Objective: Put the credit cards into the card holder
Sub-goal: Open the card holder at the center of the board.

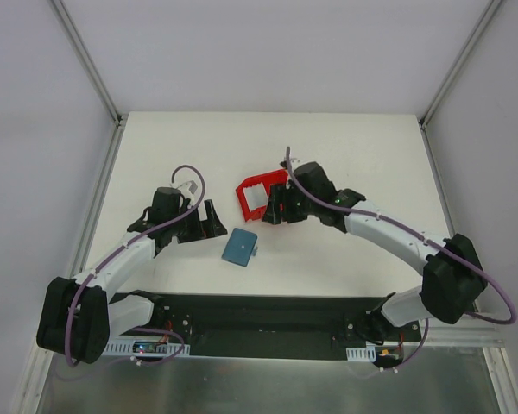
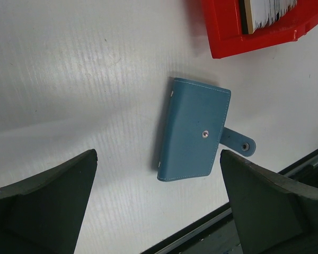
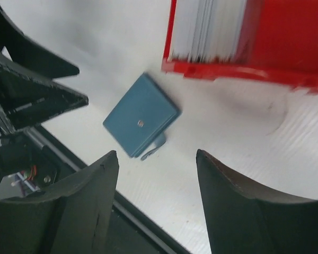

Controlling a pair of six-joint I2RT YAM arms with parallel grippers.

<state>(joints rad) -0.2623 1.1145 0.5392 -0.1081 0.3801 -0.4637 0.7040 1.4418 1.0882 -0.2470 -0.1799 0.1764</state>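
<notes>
Now, L hand [image 1: 209, 219] & R hand [image 1: 273, 208] gape empty; flat teal snap-tab card holder [image 2: 196, 135] lies folded.

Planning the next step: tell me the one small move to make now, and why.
Probably move the open right gripper toward the card holder to open it by its strap. It lies closed on the table with its strap unsnapped. The credit cards stand in the red bin, and the right gripper is open and empty beside it.

Left tool [image 2: 159, 206] spread wide; right tool [image 3: 156, 196] parted, tilted downward.
</notes>
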